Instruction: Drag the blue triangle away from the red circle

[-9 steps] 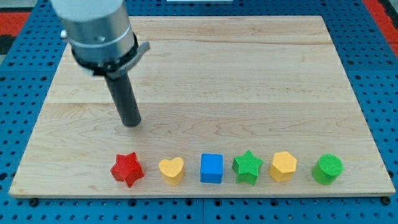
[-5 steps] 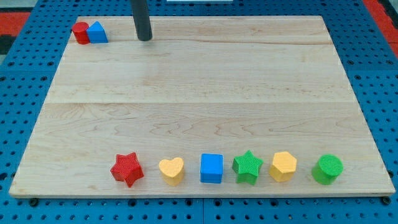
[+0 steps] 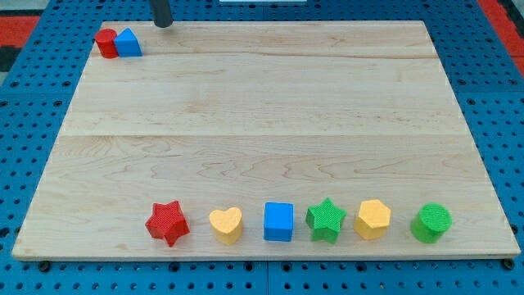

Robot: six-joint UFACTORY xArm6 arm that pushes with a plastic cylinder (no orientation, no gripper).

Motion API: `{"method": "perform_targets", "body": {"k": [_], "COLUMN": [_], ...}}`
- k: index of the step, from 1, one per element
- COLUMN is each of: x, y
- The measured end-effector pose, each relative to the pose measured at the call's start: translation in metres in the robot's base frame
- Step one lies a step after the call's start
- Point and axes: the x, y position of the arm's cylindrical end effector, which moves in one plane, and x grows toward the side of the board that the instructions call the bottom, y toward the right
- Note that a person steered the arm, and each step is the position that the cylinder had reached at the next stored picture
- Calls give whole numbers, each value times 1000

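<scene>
Your tip (image 3: 163, 24) sits at the worktop's (image 3: 262, 123) far edge, just right of the blue triangle (image 3: 128, 43), which touches the red circle (image 3: 106, 43) in the far-left corner; no jaws here.

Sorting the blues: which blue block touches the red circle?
The blue triangle at the view's top left, against the red circle; the blue cube sits in the bottom row.

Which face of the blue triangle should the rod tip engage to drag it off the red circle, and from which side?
Set my tip against the blue triangle block's left face, at the seam where it touches the red circle block, and push toward the view's right. That seam looks tight, so entering from the view's top edge probably works best.
</scene>
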Motion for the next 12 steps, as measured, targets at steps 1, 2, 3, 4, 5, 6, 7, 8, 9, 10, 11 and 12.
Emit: {"method": "perform_targets", "body": {"k": [1,2,3,4,5,6,7,8,9,10,11,12], "x": [3,6,7,7,23,42,50,63,77,89,103,119], "y": [-4,-5,-15,-38,-48,-47,-45,-45,-45,-45,-45,-45]}}
